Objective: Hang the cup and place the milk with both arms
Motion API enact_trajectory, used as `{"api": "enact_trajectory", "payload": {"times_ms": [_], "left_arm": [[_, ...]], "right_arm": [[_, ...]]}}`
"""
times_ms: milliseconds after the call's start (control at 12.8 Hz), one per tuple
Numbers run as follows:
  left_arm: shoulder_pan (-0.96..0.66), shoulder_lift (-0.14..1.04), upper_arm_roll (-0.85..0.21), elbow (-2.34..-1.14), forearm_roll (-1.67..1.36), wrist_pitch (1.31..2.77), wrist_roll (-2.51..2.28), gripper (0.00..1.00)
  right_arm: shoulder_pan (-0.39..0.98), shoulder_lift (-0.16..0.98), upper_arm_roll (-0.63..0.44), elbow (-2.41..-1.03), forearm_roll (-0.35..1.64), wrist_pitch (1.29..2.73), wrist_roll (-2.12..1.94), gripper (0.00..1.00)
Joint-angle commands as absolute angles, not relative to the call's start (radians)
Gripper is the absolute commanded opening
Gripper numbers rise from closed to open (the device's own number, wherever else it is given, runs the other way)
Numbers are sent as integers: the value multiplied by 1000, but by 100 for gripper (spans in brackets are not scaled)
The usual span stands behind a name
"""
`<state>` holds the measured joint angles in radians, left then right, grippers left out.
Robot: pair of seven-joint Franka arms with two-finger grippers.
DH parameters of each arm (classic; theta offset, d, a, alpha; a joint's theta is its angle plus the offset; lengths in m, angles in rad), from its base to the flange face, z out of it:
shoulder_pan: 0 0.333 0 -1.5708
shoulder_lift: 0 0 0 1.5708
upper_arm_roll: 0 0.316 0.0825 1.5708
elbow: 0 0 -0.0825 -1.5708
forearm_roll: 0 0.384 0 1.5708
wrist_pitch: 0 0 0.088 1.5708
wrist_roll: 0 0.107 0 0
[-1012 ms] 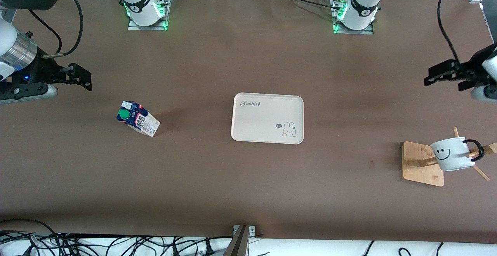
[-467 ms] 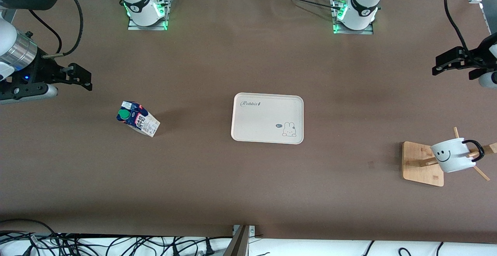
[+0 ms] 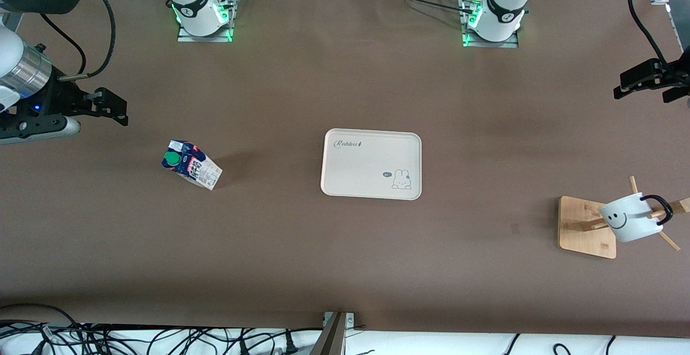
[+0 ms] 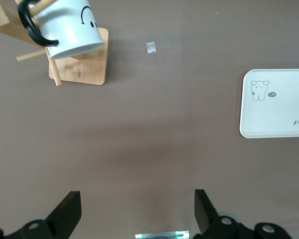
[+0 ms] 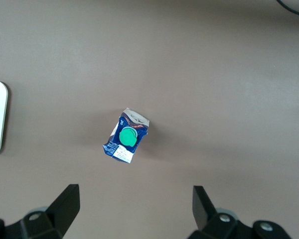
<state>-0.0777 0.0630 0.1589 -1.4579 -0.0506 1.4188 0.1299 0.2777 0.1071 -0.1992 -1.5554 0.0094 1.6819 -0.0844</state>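
The white smiley cup (image 3: 629, 216) hangs by its black loop handle on a peg of the wooden rack (image 3: 585, 227) at the left arm's end of the table; it also shows in the left wrist view (image 4: 70, 27). The milk carton (image 3: 191, 164), blue top and green cap, stands on the table toward the right arm's end, and shows in the right wrist view (image 5: 126, 141). My left gripper (image 3: 647, 83) is open and empty, up over bare table, away from the rack. My right gripper (image 3: 105, 108) is open and empty, over bare table beside the carton.
A cream tray (image 3: 371, 163) with a rabbit print lies at the table's middle, also seen in the left wrist view (image 4: 276, 104). Both arm bases stand along the table edge farthest from the front camera. Cables lie past the nearest edge.
My left gripper has drawn away from the rack, toward the table's end and the arm bases. The cup swings a little on its peg. The right arm has not moved.
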Motion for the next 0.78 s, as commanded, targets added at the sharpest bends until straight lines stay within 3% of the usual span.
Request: {"api": "enact_trajectory", "payload": {"times_ms": [0,701], "left_arm": [[-58,2,118,-1536,-28,1445,132,100],[-57,14,120,-1526,-28,1434,14,100]], "right_arm": [[279,107,-196,-1542,-2,1680,-77,100],[279,107,-198,-1542,-2,1680,-77,100]]}}
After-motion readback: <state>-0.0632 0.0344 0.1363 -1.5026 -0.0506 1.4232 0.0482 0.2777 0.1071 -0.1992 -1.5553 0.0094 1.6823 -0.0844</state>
